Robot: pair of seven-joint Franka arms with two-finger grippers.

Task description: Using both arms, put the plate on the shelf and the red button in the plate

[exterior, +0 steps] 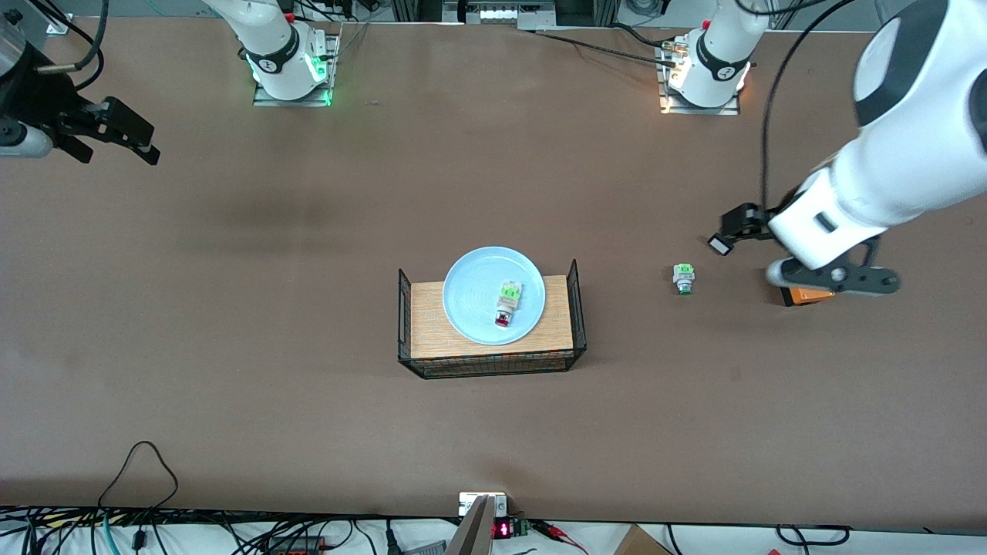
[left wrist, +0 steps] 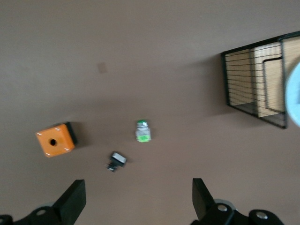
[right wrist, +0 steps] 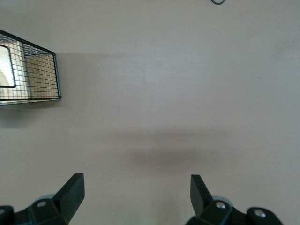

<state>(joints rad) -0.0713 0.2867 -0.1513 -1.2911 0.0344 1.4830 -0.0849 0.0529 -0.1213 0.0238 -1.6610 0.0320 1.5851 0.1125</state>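
Observation:
The pale blue plate (exterior: 474,287) lies on a wooden board in a black wire basket (exterior: 574,308) at mid-table. The red button (exterior: 507,303) lies on the plate, red tip toward the front camera. My left gripper (exterior: 837,277) is open and empty, up over the left arm's end of the table, close to the orange box (exterior: 806,295). In the left wrist view its fingers (left wrist: 75,199) are wide apart and a sliver of the plate (left wrist: 295,93) shows. My right gripper (exterior: 119,150) is open and empty, high over the right arm's end, with bare table under it (right wrist: 136,194).
A green-tipped switch (exterior: 683,278) and a small black switch with a white face (exterior: 721,245) lie between the basket and the orange box. All three show in the left wrist view: green-tipped switch (left wrist: 143,131), black switch (left wrist: 116,161), orange box (left wrist: 54,140). The basket's corner (right wrist: 42,75) shows in the right wrist view.

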